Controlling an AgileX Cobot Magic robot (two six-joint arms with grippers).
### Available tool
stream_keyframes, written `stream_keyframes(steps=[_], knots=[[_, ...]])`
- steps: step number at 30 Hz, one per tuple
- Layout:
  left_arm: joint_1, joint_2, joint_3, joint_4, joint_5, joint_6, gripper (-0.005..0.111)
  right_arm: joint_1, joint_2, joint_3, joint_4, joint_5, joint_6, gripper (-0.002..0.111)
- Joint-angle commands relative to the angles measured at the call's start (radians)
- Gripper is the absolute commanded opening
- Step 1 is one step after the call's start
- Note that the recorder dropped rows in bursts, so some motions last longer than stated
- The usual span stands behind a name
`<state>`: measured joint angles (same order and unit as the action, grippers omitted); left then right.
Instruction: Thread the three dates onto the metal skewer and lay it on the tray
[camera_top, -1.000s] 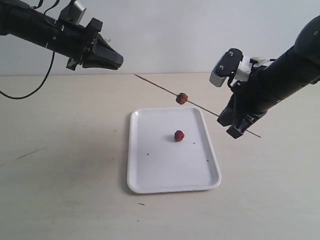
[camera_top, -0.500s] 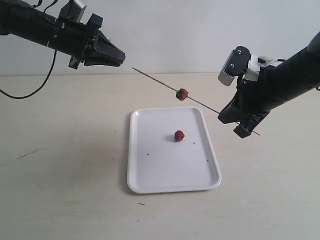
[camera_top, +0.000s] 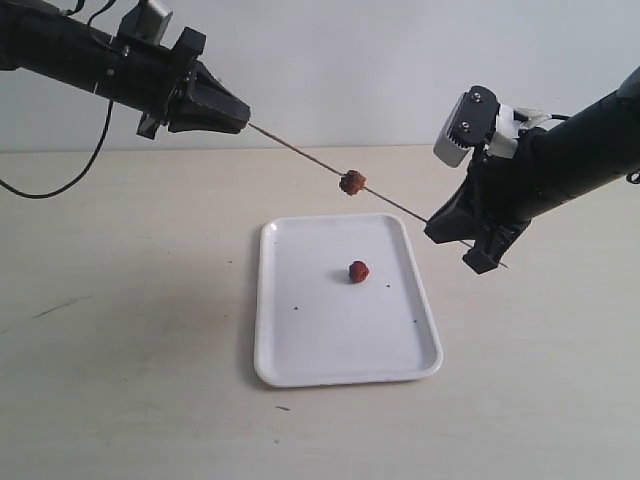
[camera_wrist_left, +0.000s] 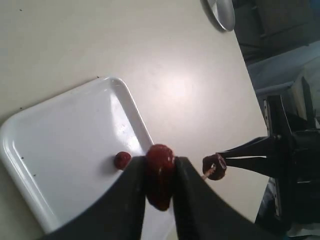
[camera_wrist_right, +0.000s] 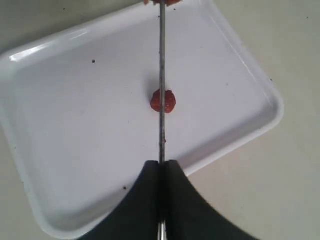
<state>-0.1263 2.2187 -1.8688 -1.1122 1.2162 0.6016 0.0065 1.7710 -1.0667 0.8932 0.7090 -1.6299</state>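
My left gripper (camera_top: 236, 116) (camera_wrist_left: 160, 172) is shut on one dark red date (camera_wrist_left: 160, 176), held in the air beyond the tray's far left corner. Shut on the thin metal skewer (camera_top: 300, 155) (camera_wrist_right: 161, 75), my right gripper (camera_top: 450, 235) (camera_wrist_right: 161, 164) holds it slanting above the tray's far edge. A second date (camera_top: 352, 182) (camera_wrist_left: 215, 166) is threaded about midway along the rod. The skewer's free tip reaches the left jaws; I cannot tell whether it touches the held date. The third date (camera_top: 358, 271) (camera_wrist_right: 163, 101) (camera_wrist_left: 122, 160) lies loose on the white tray (camera_top: 300, 350) (camera_wrist_right: 75, 125) (camera_wrist_left: 65, 135).
The tray rests on a pale tabletop (camera_top: 120, 330). A black cable (camera_top: 60, 185) hangs from the left arm at the far left. In the left wrist view a round pale dish edge (camera_wrist_left: 220, 12) shows at the table's border.
My right gripper has carried the skewer up and to the left, so its tip now meets my left gripper. The threaded date moved with it. The left arm stayed almost still.
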Motion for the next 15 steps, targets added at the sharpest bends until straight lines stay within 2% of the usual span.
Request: stream_keyframes(steps=[1,15], knots=[[-0.003,-0.010,-0.006,-0.009,0.005,-0.007,0.021,-0.003,-0.011,0.003,0.009,0.000,0.000,0.000],[-0.023,-0.010,-0.006,-0.030,0.005,-0.037,0.021,-0.003,-0.011,0.003,-0.015,-0.078,0.046,0.000]])
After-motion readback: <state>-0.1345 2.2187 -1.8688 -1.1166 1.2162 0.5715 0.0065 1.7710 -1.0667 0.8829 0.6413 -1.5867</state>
